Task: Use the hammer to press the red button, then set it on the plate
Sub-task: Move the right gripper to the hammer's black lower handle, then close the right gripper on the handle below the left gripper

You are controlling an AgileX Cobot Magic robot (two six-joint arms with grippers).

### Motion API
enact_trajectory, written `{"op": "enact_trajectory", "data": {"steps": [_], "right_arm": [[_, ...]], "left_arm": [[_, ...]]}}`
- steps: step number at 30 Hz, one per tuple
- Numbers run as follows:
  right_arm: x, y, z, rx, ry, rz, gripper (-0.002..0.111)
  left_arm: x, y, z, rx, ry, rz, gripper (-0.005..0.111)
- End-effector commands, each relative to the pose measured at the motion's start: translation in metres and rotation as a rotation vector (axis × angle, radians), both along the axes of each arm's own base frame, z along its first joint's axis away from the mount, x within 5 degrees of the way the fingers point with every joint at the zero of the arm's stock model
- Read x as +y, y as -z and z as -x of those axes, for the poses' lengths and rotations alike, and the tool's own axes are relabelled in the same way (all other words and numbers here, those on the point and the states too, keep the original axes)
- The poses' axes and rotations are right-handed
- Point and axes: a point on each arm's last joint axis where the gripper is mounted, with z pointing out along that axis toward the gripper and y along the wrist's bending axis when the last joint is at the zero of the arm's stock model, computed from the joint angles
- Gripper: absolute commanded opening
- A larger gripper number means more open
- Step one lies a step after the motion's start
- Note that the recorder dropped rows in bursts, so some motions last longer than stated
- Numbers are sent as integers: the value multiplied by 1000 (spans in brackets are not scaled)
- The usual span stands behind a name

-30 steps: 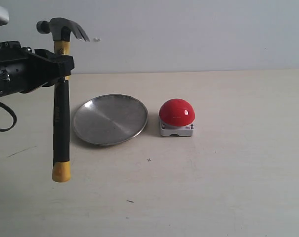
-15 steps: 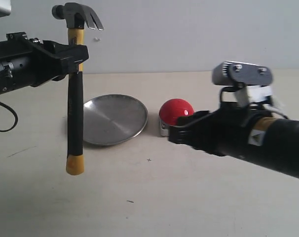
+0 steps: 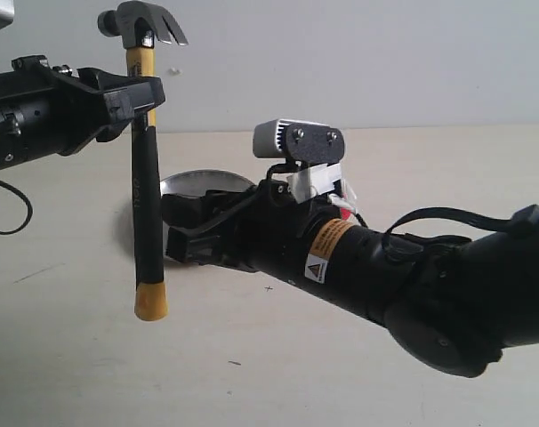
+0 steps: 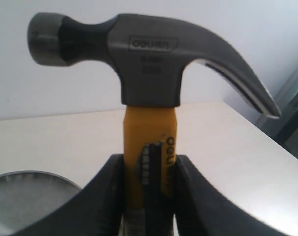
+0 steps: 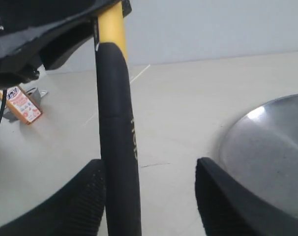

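We are noting hammer [image 3: 147, 178] hanging in air just left of plate [image 3: 194, 183], with left gripper [image 4: 149, 196] pinching yellow neck under head. Right gripper [image 5: 154, 196] is moving open toward black handle, which is still just beyond its fingertips. Red button is hidden behind right arm.

Risks we are judging:
- uneven closure swinging hammer
- early left release dropping it

Long axis is running vertical: head up, butt down, claw pointing toward right arm's side.

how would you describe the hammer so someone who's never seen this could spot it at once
At the exterior view's left, the left gripper reaches in above the pale table. The hammer hangs upright from it, steel claw head on top. Unlike the flat silver plate behind, it is slim and black, yellow at neck and butt.
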Motion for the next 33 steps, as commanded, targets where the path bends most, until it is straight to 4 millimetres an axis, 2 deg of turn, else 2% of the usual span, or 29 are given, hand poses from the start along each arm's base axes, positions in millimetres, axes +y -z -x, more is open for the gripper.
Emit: {"op": "enact_trajectory", "data": {"steps": [1,7,17,24,33], "right_arm": [[14,6,-4,-24,-92,10,57],[23,1,-5,-72,-171,31,58],[32,-8,-17,-84,-189,138,58],[32,-4,-17,-65,-190,183,58],[32,-6,-18,-75,-185,160,58]], "left_arm": [[-3,-12,3,-51,40,60,0],[-3,-11,4,-54,46,42,0],[-4,-10,5,-37,59,43,0],[-4,-10,5,-37,59,43,0],[-4,-11,5,-25,57,57,0]]}}
